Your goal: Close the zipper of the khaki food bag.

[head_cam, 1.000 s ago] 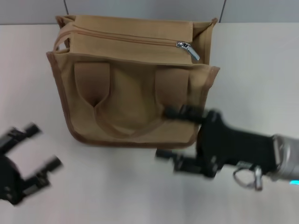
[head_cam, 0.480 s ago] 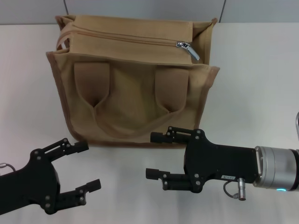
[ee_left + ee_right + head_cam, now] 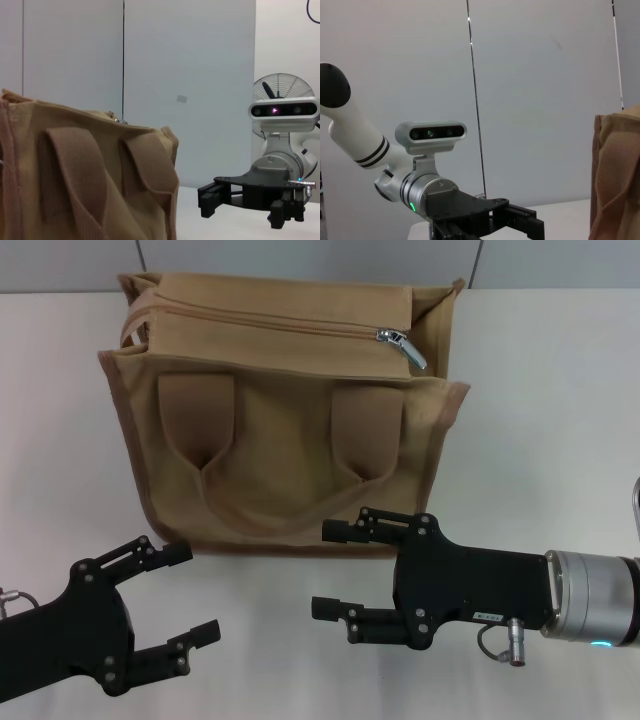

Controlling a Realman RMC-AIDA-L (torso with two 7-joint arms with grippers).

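Both grippers, left gripper and right gripper, are matte black with visible screws, the right on a silver wrist with a small blue light.

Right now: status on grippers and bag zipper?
Left gripper and right gripper open, hovering before the khaki canvas food bag. Silver zipper pull at its right end. Nothing obstructing.

A second ago the left gripper sat low at the left edge of the head view; it has since moved in toward the middle and nearer the bag's front edge, creeping slightly further in the last half second. The right gripper, blurred in motion then and overlapping the bag's lower right corner, has come down a little, still overlapping it, and settled.
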